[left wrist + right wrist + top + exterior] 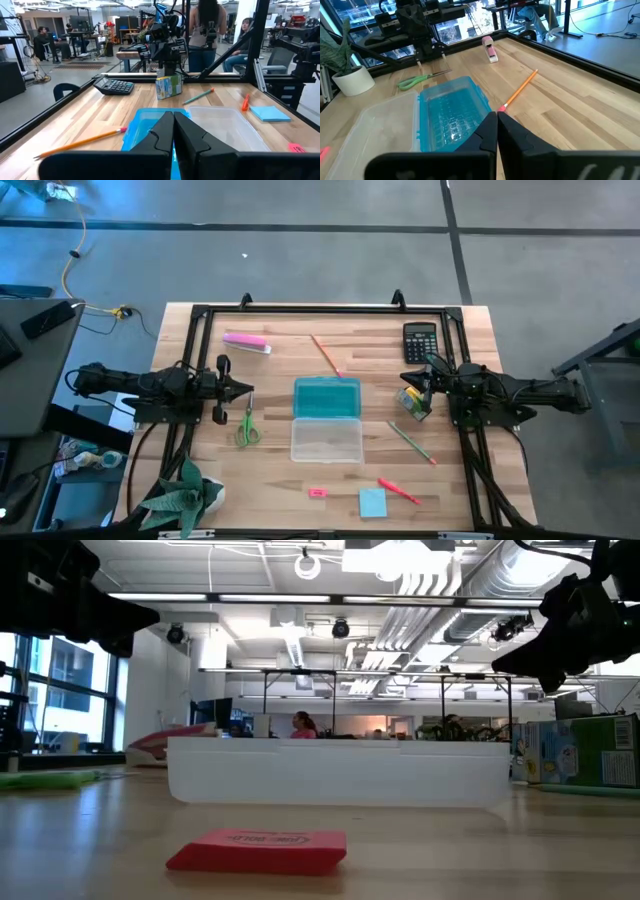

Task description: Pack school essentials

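open blue-and-clear case [326, 418] is laid mid-table | scissors [246, 428] to its left, orange pencil [326, 355] above, green pencil [411, 442], red pen [398, 490], eraser [317, 492], sticky pad [372, 503], yellow-green box [412, 403] scattered around | left gripper [243, 389] is held closed above scissors | right gripper [408, 380] is held closed by box

Bench [280, 370]: pale wood planks, smooth, satin. Open case [327, 418]: translucent plastic, one half blue, one clear, glossy. Eraser [258, 850]: matt red. Frame [320, 309]: black metal.
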Robot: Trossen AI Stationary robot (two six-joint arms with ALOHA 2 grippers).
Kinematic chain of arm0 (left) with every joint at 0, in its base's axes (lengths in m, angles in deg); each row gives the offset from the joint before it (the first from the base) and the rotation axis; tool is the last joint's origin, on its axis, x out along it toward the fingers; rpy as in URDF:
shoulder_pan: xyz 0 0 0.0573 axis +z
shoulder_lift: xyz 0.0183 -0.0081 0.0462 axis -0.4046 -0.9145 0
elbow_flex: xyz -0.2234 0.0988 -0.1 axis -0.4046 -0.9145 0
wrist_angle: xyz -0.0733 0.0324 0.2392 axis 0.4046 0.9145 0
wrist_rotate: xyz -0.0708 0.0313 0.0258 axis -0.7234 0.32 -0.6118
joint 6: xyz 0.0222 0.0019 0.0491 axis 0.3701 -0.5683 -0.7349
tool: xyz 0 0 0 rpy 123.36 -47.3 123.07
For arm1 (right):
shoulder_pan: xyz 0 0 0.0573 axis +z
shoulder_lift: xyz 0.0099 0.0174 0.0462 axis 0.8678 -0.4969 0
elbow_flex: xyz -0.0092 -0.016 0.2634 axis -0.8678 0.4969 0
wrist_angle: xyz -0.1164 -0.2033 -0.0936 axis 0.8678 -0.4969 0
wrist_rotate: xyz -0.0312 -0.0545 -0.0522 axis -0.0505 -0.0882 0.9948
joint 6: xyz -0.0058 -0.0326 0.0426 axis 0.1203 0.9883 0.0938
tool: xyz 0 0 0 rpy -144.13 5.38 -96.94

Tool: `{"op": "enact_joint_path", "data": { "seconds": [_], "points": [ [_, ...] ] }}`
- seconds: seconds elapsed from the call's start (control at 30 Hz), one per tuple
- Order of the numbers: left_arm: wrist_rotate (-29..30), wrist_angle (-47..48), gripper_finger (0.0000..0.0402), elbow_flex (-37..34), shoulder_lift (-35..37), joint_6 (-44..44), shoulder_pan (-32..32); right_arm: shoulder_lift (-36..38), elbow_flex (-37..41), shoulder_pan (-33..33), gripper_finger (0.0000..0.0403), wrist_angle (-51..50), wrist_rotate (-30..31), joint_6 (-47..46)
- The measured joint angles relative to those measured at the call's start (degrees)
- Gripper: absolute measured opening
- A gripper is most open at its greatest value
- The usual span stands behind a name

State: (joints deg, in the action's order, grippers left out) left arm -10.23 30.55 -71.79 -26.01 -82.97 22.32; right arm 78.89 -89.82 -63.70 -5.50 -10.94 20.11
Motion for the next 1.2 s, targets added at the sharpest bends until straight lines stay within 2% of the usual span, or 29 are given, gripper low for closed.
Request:
{"op": "enact_joint_path", "data": {
  "seconds": [0.37, 1.03, 1.2],
  "points": [
    [0.0, 0.0, 0.0001, 0.0, 0.0, 7.9, 0.0, 0.0, 0.0, 0.0, 0.0, 0.0, 0.0, 0.0],
    [2.3, -0.5, 0.0, 0.0, 0.0, 15.1, 0.0, 0.0, 0.0, 0.0, 0.0, 2.7, 0.0, -0.1],
    [2.8, -0.9, 0.0, 0.0, 0.0, 16.6, 0.0, 0.0, 0.0, 0.0, 0.0, 3.3, 0.0, -8.6]
  ]
}}
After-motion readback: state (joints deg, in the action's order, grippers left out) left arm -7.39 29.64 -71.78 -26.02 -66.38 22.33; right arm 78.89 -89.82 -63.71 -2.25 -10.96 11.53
